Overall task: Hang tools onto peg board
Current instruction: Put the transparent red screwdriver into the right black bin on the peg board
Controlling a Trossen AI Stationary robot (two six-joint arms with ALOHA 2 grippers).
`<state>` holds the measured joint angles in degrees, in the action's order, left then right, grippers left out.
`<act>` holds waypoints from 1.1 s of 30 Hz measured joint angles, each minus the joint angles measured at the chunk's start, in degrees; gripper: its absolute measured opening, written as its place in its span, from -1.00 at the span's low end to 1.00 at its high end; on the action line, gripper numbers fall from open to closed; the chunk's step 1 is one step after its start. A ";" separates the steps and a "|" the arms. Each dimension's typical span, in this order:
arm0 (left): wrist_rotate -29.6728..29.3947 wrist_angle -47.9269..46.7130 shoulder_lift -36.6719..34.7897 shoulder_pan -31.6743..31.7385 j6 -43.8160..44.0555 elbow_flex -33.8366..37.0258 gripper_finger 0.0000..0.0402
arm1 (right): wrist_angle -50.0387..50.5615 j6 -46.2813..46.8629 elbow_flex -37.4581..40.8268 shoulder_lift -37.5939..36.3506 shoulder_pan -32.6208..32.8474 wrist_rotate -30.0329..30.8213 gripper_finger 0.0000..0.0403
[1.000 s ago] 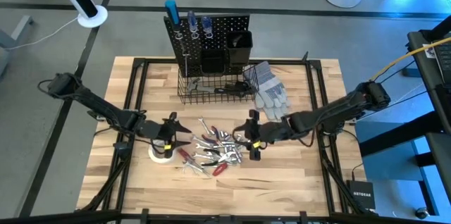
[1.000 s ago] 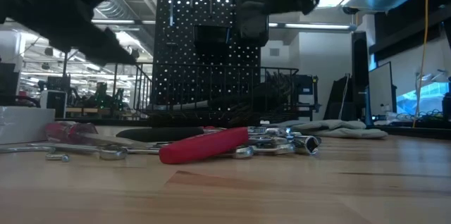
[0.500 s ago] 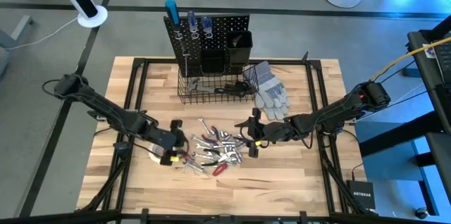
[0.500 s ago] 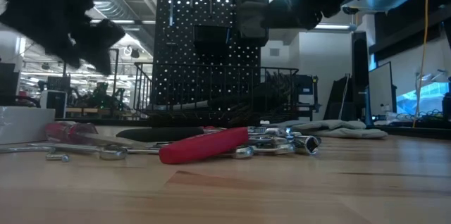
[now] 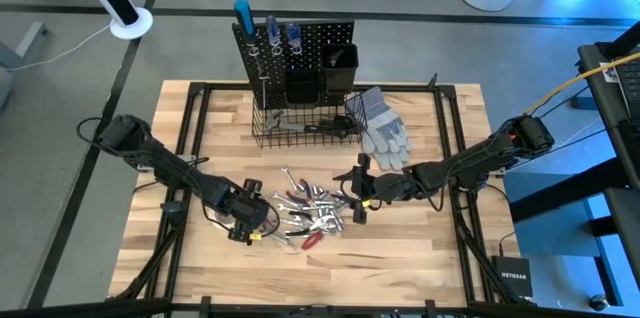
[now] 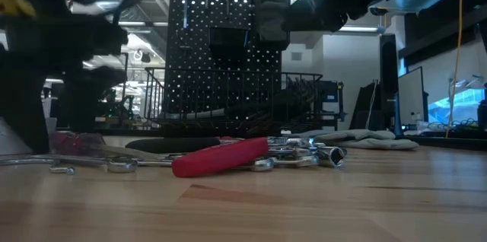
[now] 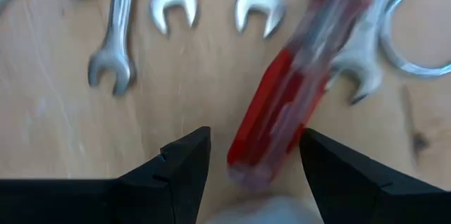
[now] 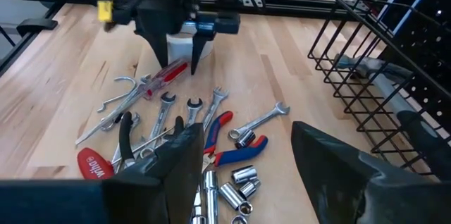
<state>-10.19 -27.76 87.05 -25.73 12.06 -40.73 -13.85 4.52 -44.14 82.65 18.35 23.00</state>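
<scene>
The left gripper has its fingers spread wide, one on each side of the butt end of a clear red-handled screwdriver that lies flat on the table; the pads stand clear of the handle and nothing is clamped. This gripper hangs low at the left edge of the heap of tools, just above the wood. The right gripper hovers at the heap's right edge with its fingers also apart and empty, above wrenches, sockets and red-and-blue pliers. A white tape roll sits on the table just behind the left gripper. The peg board stands upright at the far side of the table, three screwdrivers hanging along its top. Two black box bins are mounted on its face; what they contain cannot be told. The black wire basket at its base holds a few tools, too small to identify. Grey work gloves lie right of the basket.
</scene>
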 joint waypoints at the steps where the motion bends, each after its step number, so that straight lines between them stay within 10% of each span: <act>1: 0.22 0.21 0.18 0.24 0.00 0.08 0.05 | 0.00 -0.14 0.00 0.00 0.00 0.00 0.10; 16: 2.51 0.62 0.47 1.05 -0.69 0.16 -0.55 | 0.29 4.10 0.00 1.20 0.02 -0.04 0.09; 33: -1.23 -13.61 -2.44 1.20 -0.08 -10.03 -0.54 | -9.68 6.00 -0.09 2.84 0.02 -5.37 0.09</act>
<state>-11.42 -41.38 84.61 -24.53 11.97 -50.76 -23.53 10.52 -44.23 85.49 18.37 17.64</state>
